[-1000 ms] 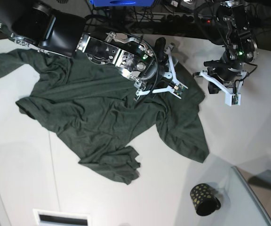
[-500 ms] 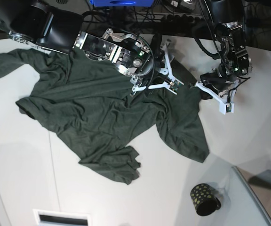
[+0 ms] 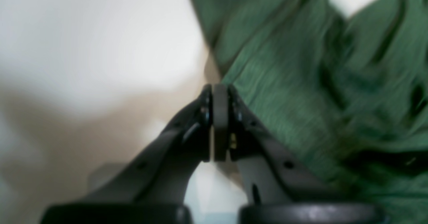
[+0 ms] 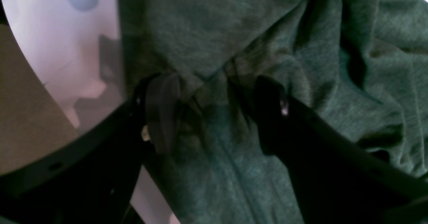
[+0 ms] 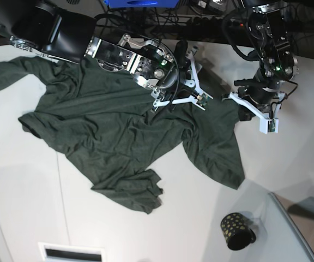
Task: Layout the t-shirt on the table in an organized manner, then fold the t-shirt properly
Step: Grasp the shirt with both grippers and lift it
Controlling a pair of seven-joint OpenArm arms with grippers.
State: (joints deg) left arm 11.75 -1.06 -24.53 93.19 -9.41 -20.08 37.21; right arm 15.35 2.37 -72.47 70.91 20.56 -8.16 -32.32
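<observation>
- The t-shirt [image 5: 119,131] lay crumpled on the table [image 5: 26,180], spread from the far left corner toward the middle, with its lower folds reaching toward the near edge.
- Its long axis ran roughly left to right along the far edge. One sleeve pointed to the far left corner; the opposite end pointed toward the right edge.
- The right gripper [image 5: 192,90] sat on the cloth near the far edge, jaws partly apart, straddling a bunched ridge of fabric in its wrist view. A firm hold could not be confirmed.
- The left gripper [image 5: 249,106] was at the shirt's right-hand border, jaws fully together. Its wrist view was blurred and showed the cloth [image 3: 301,83] just beside the tips; whether any fabric was pinched could not be told.
- Judgement: the coming move turned on the border at the left gripper. The left arm was nearer to it, and the cloth extended away from those jaws toward the left edge.
</observation>
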